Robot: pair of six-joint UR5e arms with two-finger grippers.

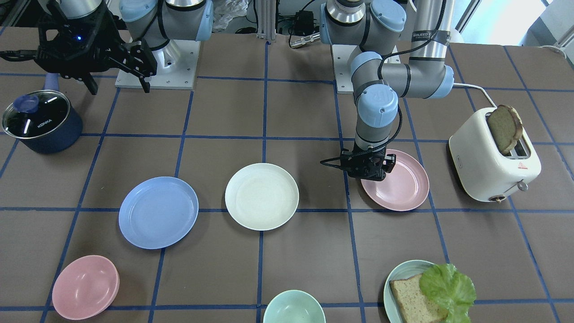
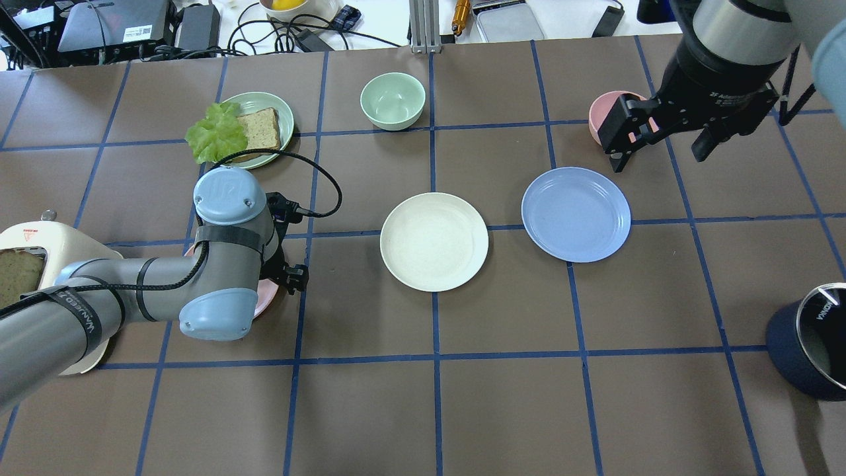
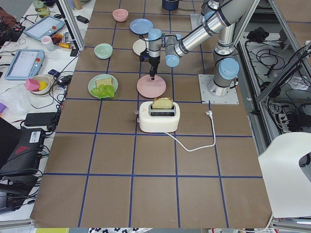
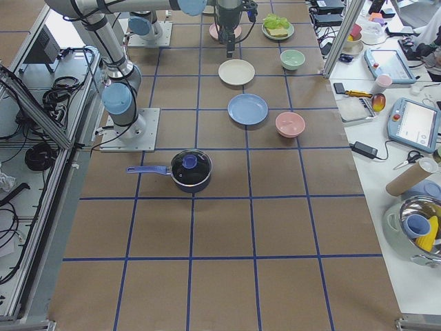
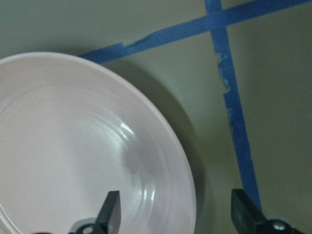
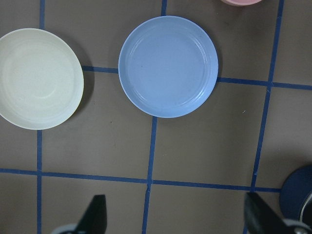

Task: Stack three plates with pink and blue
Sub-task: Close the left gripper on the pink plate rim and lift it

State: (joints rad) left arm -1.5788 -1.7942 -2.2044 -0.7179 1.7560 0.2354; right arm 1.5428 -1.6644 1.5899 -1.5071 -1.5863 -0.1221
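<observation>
The pale pink plate (image 1: 399,184) lies flat near the toaster and fills the left wrist view (image 5: 73,146). My left gripper (image 1: 370,172) is open low over its rim. One finger (image 5: 109,212) is inside the plate and the other (image 5: 243,212) is outside over the mat. The cream-white plate (image 1: 262,196) lies at the table's middle, with the light blue plate (image 1: 158,212) beside it. Both show in the right wrist view, the cream-white plate (image 6: 36,78) and the blue plate (image 6: 168,66). My right gripper (image 2: 661,155) hangs open and empty, high beyond the blue plate (image 2: 576,213).
A white toaster (image 1: 493,166) with a bread slice stands beside the pink plate. A teal plate (image 1: 397,276) holds bread and lettuce. A pink bowl (image 1: 85,287), a green bowl (image 1: 293,307) and a lidded dark pot (image 1: 42,121) stand around the edges.
</observation>
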